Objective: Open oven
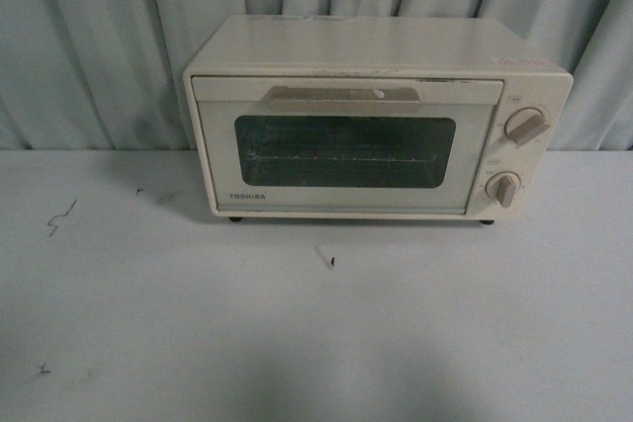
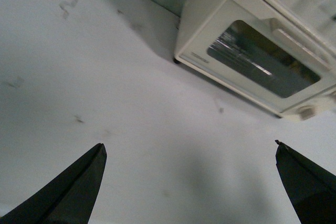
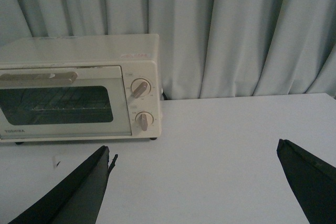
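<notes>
Oven (image 1: 376, 116) sits shut at 12 o'clock on the table (image 1: 148, 323), the left gripper (image 2: 189, 144) and right gripper (image 3: 192, 144) both wide open and holding nothing, so I think one must first reach the bar handle (image 1: 341, 96) and pull it down.

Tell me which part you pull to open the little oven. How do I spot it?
On the white table, before the grey curtain, stands a cream oven. Just above its dark glass window lies the handle, a long flat beige bar set sideways. The upper knob and lower knob to the right are round; the handle is the only long bar.
</notes>
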Motion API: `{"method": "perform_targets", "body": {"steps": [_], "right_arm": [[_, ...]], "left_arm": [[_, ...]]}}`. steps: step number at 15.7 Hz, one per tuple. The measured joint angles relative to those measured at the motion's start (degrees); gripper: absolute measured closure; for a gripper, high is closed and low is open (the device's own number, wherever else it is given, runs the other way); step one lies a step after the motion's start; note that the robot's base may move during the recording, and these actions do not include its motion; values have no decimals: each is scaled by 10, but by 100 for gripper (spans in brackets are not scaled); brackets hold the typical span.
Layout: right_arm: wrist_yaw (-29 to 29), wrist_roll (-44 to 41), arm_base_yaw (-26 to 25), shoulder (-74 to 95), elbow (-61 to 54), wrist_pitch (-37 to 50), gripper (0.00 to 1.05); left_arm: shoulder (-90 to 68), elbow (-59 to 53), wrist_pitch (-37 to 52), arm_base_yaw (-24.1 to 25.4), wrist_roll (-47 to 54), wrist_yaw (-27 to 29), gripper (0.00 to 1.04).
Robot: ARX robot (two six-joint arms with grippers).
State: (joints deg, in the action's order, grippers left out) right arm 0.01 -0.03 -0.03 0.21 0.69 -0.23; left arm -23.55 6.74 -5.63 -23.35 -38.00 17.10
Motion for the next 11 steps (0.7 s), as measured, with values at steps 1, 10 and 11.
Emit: {"method": "perform_targets", "body": {"steps": [1, 10, 11], "right_arm": [[0, 0, 0, 0, 0, 0, 6], [0, 0, 0, 0, 0, 0, 6], [0, 0, 0, 0, 0, 0, 6]], "left_arm": [[-86, 0, 72, -50, -112, 20, 7], [-771, 194, 448, -143, -487, 4, 7], [-807, 219, 457, -143, -493, 2, 7]]}}
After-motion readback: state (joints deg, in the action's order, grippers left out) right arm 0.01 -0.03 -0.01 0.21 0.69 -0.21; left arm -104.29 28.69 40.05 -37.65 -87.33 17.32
